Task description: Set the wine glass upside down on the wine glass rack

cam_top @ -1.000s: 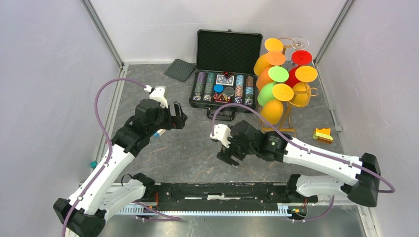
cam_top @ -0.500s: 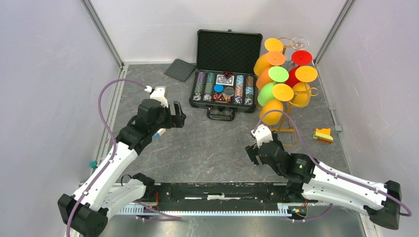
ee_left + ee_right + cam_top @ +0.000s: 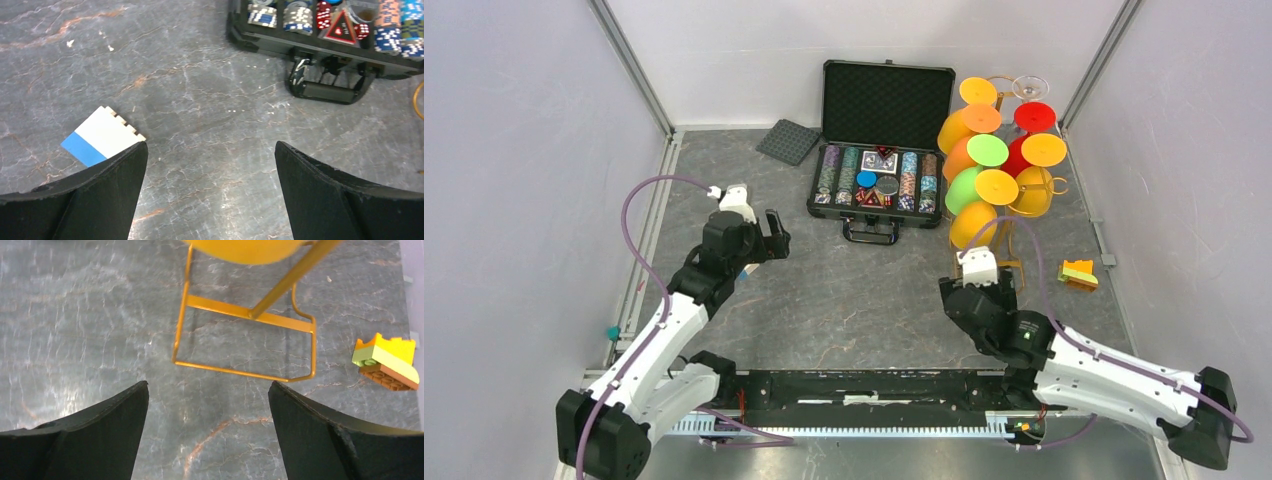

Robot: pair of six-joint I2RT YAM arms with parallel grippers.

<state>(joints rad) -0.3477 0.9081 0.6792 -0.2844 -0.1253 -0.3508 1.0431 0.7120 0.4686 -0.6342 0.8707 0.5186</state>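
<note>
Right pincer (image 3: 208, 385) has swung toward 3 o'clock, facing the wine glass rack (image 3: 243, 314) — it and the left pincer (image 3: 211, 145) gape empty; coloured wine glasses (image 3: 987, 150) hang inverted — seemingly finished.

The rack (image 3: 225, 308) is running past the upper edge of the right wrist view, and the yellow glass (image 3: 245, 250) is showing there only as a sliver. From above, we are finding most of its wire covered by hung glasses (image 3: 987, 150). The case (image 3: 395, 65) is running off the left wrist view, and the left end effector (image 3: 211, 145) is covering a corner of the white-and-blue toy piece.
</note>
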